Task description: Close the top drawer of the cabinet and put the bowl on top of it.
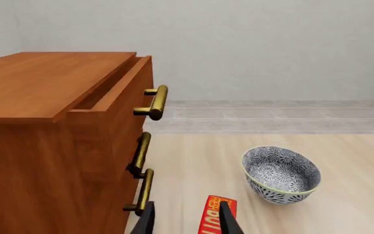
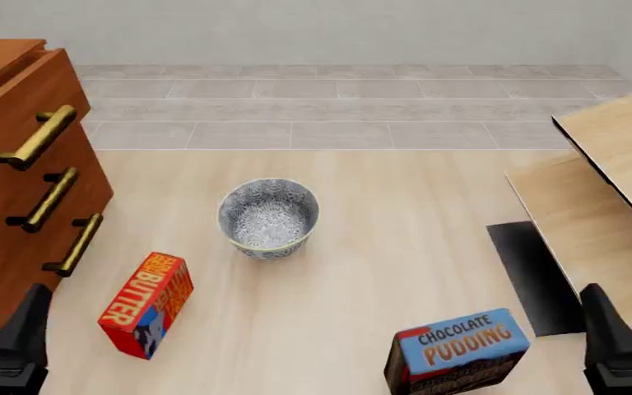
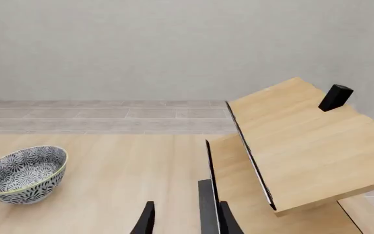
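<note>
Front view: we see the cabinet [image 2: 9, 164] at the left edge of the counter [image 2: 404, 214], its drawer fronts facing right across the counter. The top drawer [image 2: 25, 103] is pulled out a bit; in the left wrist view its front [image 1: 119, 92] juts past the cabinet top with a gap showing behind it. Its brass handle [image 2: 36, 137] is a long bar, long axis running from the near side toward the far side. The bowl [image 2: 269, 217] sits upright, mouth up, near the counter's middle, well apart from the cabinet. A butter box [image 2: 147, 304] lies tilted nearer the near edge, just beside the bowl's near-left. A chocolate pudding box [image 2: 457, 350] is at the near edge. Pale wood furniture [image 2: 612, 164] stands along the right edge. Left end effector [image 1: 185, 222] fingers spread, holding nothing. Right end effector [image 3: 183, 219] also spread, empty. Both hang low at the near edge.
</note>
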### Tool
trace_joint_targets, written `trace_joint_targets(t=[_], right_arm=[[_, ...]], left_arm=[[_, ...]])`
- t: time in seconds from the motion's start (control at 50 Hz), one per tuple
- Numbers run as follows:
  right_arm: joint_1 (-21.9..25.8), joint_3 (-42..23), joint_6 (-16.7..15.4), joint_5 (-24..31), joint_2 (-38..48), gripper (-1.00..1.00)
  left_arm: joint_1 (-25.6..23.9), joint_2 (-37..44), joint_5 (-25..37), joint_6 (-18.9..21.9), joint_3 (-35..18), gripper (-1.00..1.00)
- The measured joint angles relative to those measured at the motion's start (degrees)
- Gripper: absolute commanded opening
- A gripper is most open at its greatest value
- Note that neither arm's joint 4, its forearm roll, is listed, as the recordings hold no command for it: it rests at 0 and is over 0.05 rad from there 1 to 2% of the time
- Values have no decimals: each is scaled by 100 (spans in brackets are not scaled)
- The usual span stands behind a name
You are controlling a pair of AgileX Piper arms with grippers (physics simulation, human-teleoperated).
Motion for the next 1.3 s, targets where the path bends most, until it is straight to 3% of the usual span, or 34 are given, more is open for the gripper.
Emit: trace_joint_targets(t=[0.66, 1.3], right_arm=[[0, -8, 1, -21, 35, 100], [0, -7, 1, -24, 37, 100]], left_arm=[[8, 30, -39, 78, -20, 100], [460, 1473, -6, -181, -1223, 100]])
